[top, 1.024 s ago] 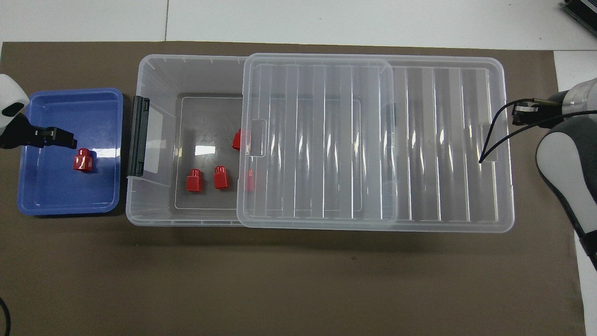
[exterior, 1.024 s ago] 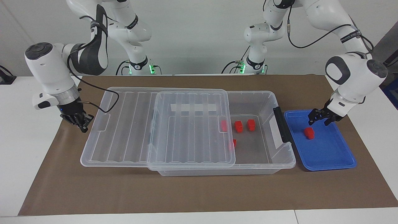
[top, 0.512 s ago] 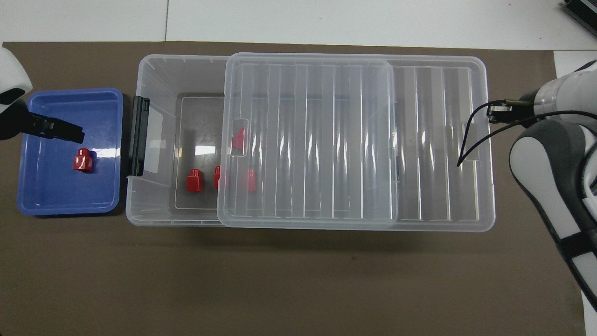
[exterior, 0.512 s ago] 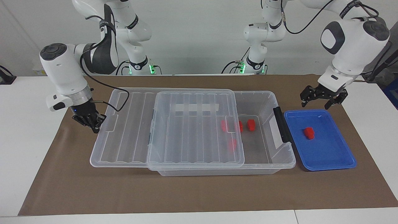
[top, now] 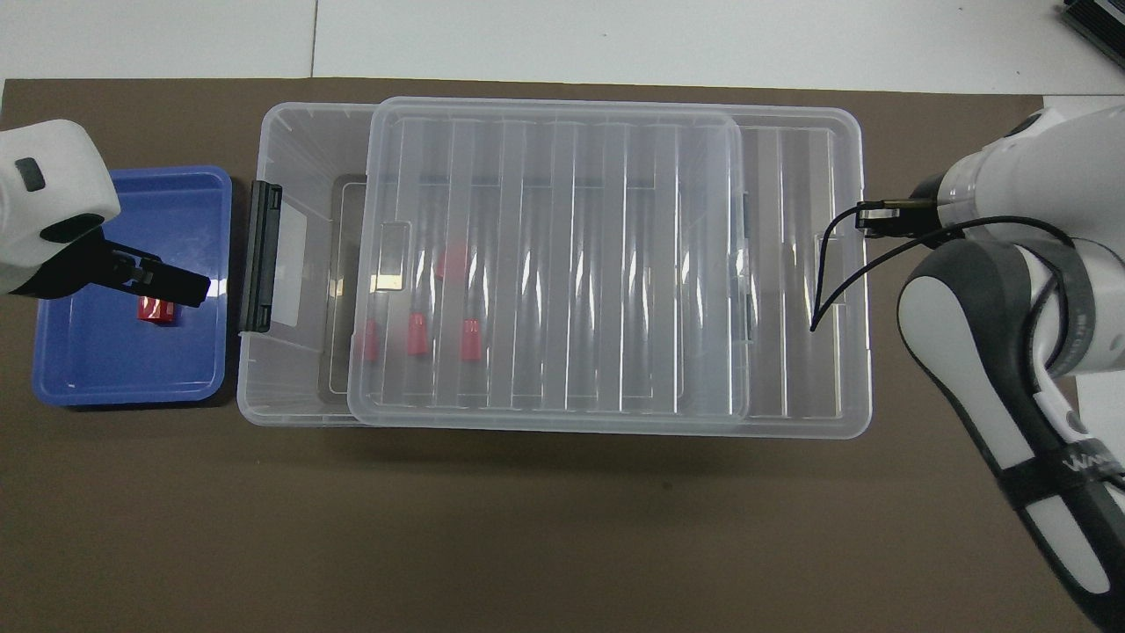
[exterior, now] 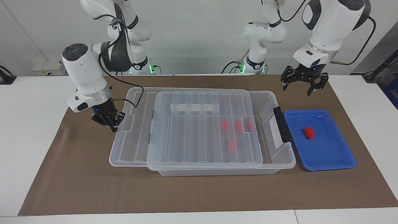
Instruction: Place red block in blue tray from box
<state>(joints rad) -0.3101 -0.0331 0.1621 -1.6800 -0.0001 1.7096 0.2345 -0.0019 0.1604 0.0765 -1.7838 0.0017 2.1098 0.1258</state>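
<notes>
One red block [exterior: 308,132] lies in the blue tray [exterior: 326,149] at the left arm's end of the table; in the overhead view this block [top: 156,309] is partly covered by my left gripper [top: 167,283]. My left gripper [exterior: 301,83] is open and empty, raised high over the table. Several red blocks [exterior: 238,125] lie in the clear box [exterior: 267,102] under its ribbed lid [exterior: 192,137]. My right gripper [exterior: 108,122] is shut on the lid's end rim. The lid [top: 571,264] covers most of the box [top: 299,141].
The box's black handle [exterior: 281,124] faces the tray. A black cable [top: 835,272] from the right wrist hangs over the lid's end. A brown mat [exterior: 186,193] covers the table under everything.
My right gripper has slid the lid toward the left arm's end, so it now covers the blocks in the box. My left gripper has risen away from the tray, leaving the block there.
</notes>
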